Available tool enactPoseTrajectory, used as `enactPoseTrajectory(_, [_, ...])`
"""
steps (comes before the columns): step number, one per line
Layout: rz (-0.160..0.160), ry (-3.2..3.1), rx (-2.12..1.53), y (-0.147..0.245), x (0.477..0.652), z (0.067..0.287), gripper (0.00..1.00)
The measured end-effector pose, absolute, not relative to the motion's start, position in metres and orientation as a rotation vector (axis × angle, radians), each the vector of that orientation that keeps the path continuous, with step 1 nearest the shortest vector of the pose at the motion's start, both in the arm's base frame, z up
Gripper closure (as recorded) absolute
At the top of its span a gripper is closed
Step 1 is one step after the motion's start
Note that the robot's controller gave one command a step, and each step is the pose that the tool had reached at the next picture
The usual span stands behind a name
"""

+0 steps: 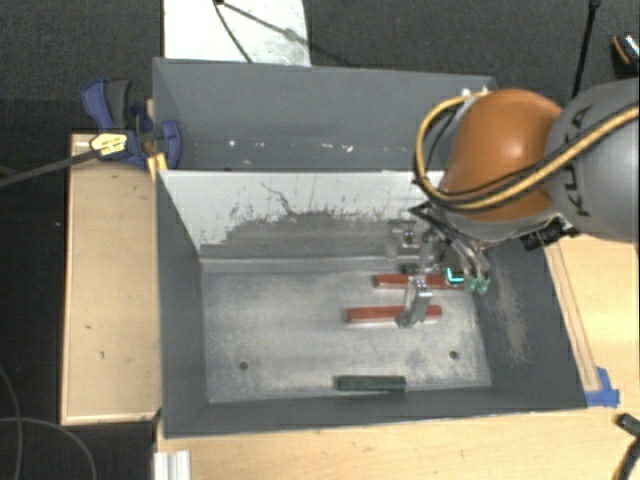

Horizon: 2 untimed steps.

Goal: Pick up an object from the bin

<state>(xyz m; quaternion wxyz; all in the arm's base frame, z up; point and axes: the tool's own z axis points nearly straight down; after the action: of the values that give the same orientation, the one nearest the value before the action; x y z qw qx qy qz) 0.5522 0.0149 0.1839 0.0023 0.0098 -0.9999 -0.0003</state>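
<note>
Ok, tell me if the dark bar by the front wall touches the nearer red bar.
Apart. The camera view shows a wide stretch of bare bin floor between the dark bar and the red bar.

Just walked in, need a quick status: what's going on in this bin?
The arm reaches in from the right. Its gripper is low over the bin floor, at the right end of the front red bar. A second red bar lies just behind it. A dark bar lies apart, by the front wall. Both red bars look flat on the floor, and I cannot tell whether either is grasped.
</note>
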Motion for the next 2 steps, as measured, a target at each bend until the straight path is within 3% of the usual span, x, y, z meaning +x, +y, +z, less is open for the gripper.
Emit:
enactPoseTrajectory(1, [-0.002,-3.137,-0.08,0.019,0.5676,0.0659,0.0])
enactPoseTrajectory(2, [-0.002,-3.143,-0.081,0.0189,0.5691,0.0707,1.0])
